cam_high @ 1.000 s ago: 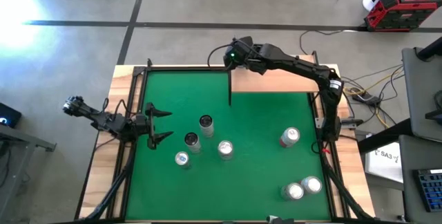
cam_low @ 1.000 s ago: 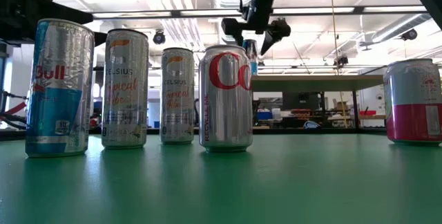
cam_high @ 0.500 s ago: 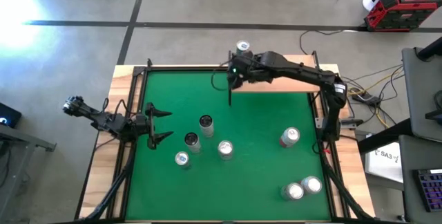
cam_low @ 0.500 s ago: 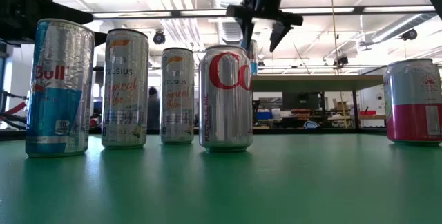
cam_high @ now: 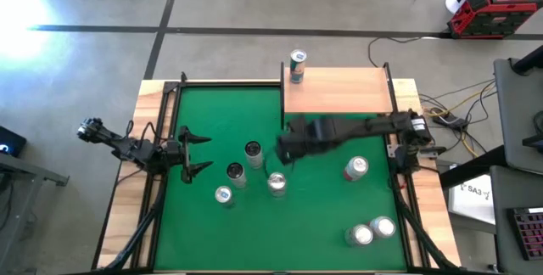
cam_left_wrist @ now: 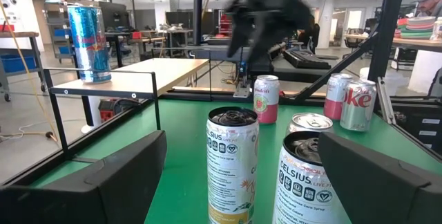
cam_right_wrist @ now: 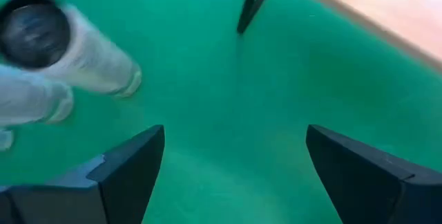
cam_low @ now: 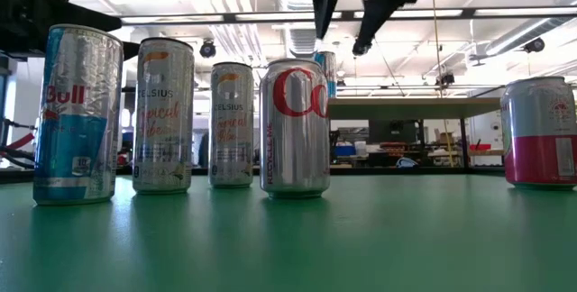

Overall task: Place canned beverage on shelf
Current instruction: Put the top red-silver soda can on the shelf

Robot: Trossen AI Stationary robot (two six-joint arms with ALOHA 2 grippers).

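A blue canned beverage (cam_high: pixel 296 65) stands upright on its base on the far left corner of the pale-wood shelf (cam_high: pixel 348 92); it also shows in the left wrist view (cam_left_wrist: pixel 88 43). My right gripper (cam_high: pixel 284 149) hangs open and empty over the green table, in front of the shelf's near left post and above the middle cans; it also shows in the low view (cam_low: pixel 361 13). My left gripper (cam_high: pixel 193 154) waits open and empty at the table's left edge.
Several cans stand left of centre on the table: two Celsius cans (cam_high: pixel 253 151) (cam_high: pixel 235 173), a Coke can (cam_high: pixel 277 182) and a Red Bull can (cam_high: pixel 223 195). A pink can (cam_high: pixel 355 168) stands at the right, two more (cam_high: pixel 372 230) near the front right corner.
My right gripper has drawn away from the blue can on the shelf's far left corner and gone toward the table's near edge, past the shelf's left side, out over the green table. The can has stayed standing on the shelf.
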